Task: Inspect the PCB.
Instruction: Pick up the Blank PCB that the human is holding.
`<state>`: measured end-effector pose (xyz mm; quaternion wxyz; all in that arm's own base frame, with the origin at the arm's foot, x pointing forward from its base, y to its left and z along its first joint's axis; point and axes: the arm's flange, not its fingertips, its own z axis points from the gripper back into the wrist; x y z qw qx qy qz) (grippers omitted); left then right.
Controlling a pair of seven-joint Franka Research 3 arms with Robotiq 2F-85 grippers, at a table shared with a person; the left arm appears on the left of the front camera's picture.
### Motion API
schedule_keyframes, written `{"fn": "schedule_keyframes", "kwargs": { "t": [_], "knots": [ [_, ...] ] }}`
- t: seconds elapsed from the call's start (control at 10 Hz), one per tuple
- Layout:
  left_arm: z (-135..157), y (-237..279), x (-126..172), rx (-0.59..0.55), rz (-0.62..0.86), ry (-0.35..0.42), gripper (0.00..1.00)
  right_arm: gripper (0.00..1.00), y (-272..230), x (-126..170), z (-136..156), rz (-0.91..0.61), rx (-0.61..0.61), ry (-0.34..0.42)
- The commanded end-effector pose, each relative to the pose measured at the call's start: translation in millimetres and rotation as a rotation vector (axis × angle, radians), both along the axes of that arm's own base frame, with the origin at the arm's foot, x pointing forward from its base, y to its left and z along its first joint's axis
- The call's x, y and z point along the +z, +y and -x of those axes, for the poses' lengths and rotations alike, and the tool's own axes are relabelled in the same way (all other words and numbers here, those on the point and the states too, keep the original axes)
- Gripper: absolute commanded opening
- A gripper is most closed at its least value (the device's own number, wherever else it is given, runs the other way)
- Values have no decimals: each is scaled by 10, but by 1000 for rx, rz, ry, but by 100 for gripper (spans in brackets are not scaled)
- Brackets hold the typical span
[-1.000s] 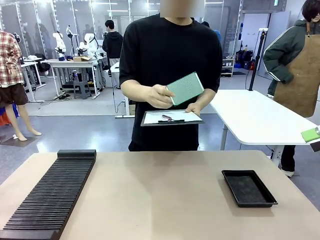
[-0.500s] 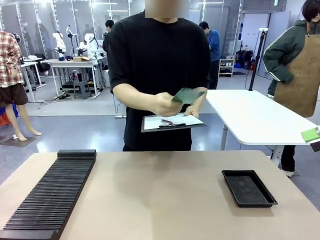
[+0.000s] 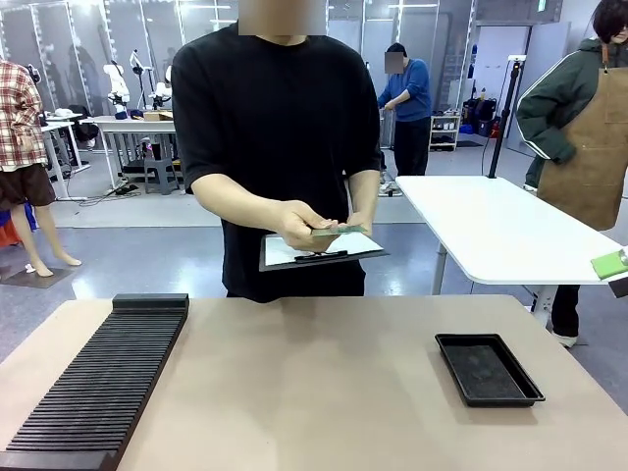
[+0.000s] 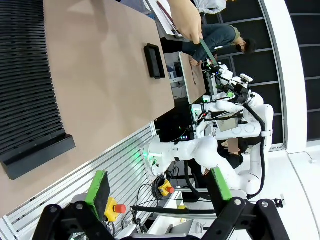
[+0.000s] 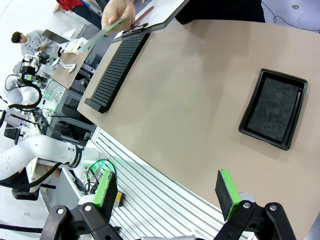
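the left gripper (image 4: 159, 186) and right gripper (image 5: 166, 190) are spread wide, nothing held; a thin green rectangular pcb (image 3: 337, 230) is held level in a person's hand (image 3: 297, 223) above a dark clipboard (image 3: 292, 255).

- Bright, even light from ceiling fixtures fills my front view, and the table (image 3: 324, 392) carries only faint, soft shadows.
- The person's hand (image 3: 302, 222) and the PCB (image 3: 339, 230) look slightly soft.
- My wrist views bow straight lines near their borders.
- White glare washes out the left wrist view's right edge.
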<state>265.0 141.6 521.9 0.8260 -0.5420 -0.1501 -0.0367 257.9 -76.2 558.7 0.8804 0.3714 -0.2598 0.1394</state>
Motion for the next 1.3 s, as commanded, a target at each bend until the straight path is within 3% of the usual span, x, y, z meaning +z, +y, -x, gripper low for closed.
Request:
{"fn": "schedule_keyframes", "kwargs": {
  "t": [0.0, 0.2, 0.5, 0.8, 1.2],
  "knots": [
    [-23, 3, 12, -3, -1, 0, 100, 100, 8, 52, -60, -13, -54, 68],
    [-23, 3, 12, -3, -1, 0, 100, 100, 85, 231, -172, -144, -166, 254],
    [-23, 3, 12, -3, -1, 0, 100, 100, 530, 317, -423, -302, -194, 513],
    [-23, 3, 12, -3, -1, 0, 100, 100, 1090, 257, -703, -422, -245, 634],
    [-23, 3, 12, -3, -1, 0, 100, 100, 1722, -37, -1060, -578, -153, 737]
  ]
}}
